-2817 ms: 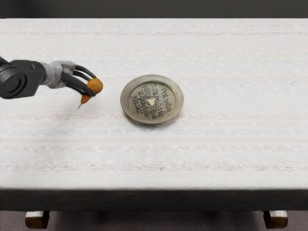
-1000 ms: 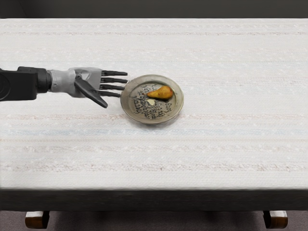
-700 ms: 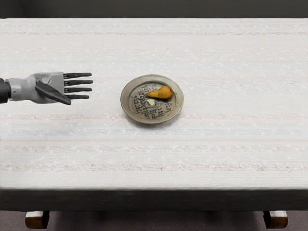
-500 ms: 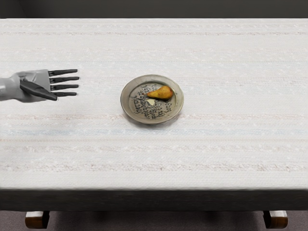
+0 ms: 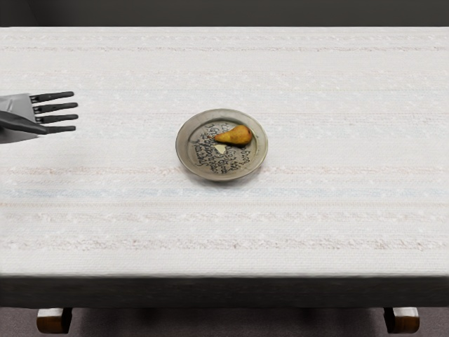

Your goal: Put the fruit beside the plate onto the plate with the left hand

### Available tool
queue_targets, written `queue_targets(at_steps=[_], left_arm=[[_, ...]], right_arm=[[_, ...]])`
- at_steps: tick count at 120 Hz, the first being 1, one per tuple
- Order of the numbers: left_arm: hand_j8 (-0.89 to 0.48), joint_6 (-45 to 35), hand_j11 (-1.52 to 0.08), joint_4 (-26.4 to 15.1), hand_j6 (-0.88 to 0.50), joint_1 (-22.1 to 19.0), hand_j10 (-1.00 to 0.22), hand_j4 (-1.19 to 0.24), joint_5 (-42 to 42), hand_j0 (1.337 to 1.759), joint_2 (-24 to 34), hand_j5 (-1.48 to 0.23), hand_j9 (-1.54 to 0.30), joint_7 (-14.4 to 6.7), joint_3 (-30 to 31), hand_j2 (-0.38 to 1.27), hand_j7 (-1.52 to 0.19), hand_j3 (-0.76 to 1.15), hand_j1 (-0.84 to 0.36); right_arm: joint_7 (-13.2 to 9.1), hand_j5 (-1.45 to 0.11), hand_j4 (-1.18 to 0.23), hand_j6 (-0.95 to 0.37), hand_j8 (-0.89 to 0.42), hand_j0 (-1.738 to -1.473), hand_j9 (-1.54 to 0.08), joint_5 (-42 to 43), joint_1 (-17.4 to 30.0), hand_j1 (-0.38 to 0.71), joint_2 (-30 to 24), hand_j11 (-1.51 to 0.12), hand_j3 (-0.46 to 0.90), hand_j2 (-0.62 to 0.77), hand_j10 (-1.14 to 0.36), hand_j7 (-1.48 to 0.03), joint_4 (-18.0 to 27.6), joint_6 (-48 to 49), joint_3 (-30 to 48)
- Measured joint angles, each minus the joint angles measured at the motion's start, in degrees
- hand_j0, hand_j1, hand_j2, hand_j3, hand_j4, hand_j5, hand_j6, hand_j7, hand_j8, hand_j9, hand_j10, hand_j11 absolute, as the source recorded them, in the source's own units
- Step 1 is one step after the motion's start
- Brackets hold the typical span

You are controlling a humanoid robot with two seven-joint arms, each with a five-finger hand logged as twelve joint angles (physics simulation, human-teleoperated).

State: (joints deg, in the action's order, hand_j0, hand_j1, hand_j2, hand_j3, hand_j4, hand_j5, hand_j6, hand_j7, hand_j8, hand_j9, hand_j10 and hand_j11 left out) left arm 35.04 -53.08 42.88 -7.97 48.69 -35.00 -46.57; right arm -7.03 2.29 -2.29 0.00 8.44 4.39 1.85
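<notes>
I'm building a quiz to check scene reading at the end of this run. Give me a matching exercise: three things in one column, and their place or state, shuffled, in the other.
Column one:
1. pear
2. plate
3. left hand

Column two:
A. open and empty, at the picture's left edge
B. lying on the plate, in its far half
C. on the table, near its middle

Pairs: 1-B, 2-C, 3-A
</notes>
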Motion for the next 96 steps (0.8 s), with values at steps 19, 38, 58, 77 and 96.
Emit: queue_targets(at_steps=[19,38,58,77,96], left_arm=[[0.0,0.0,0.0,0.4,0.0,0.0,0.0,0.0,0.0,1.658,0.0,0.0,0.0,0.0,0.1,0.0,0.0,0.0,0.35],[0.0,0.0,0.0,0.5,0.0,0.0,0.0,0.0,0.0,1.658,0.0,0.0,0.0,0.0,0.1,0.0,0.0,0.0,0.35],[0.0,0.0,0.0,0.5,0.0,0.0,0.0,0.0,0.0,1.658,0.0,0.0,0.0,0.0,0.1,0.0,0.0,0.0,0.35],[0.0,0.0,0.0,0.5,0.0,0.0,0.0,0.0,0.0,1.658,0.0,0.0,0.0,0.0,0.1,0.0,0.0,0.0,0.35],[0.0,0.0,0.0,0.5,0.0,0.0,0.0,0.0,0.0,1.658,0.0,0.0,0.0,0.0,0.1,0.0,0.0,0.0,0.35]], right_arm=[[0.0,0.0,0.0,0.0,0.0,-1.658,0.0,0.0,0.0,-0.35,0.0,0.0,0.0,0.0,0.0,0.0,0.0,0.0,0.0],[0.0,0.0,0.0,0.0,0.0,-1.658,0.0,0.0,0.0,-0.35,0.0,0.0,0.0,0.0,0.0,0.0,0.0,0.0,0.0],[0.0,0.0,0.0,0.0,0.0,-1.658,0.0,0.0,0.0,-0.35,0.0,0.0,0.0,0.0,0.0,0.0,0.0,0.0,0.0],[0.0,0.0,0.0,0.0,0.0,-1.658,0.0,0.0,0.0,-0.35,0.0,0.0,0.0,0.0,0.0,0.0,0.0,0.0,0.0],[0.0,0.0,0.0,0.0,0.0,-1.658,0.0,0.0,0.0,-0.35,0.0,0.0,0.0,0.0,0.0,0.0,0.0,0.0,0.0]])
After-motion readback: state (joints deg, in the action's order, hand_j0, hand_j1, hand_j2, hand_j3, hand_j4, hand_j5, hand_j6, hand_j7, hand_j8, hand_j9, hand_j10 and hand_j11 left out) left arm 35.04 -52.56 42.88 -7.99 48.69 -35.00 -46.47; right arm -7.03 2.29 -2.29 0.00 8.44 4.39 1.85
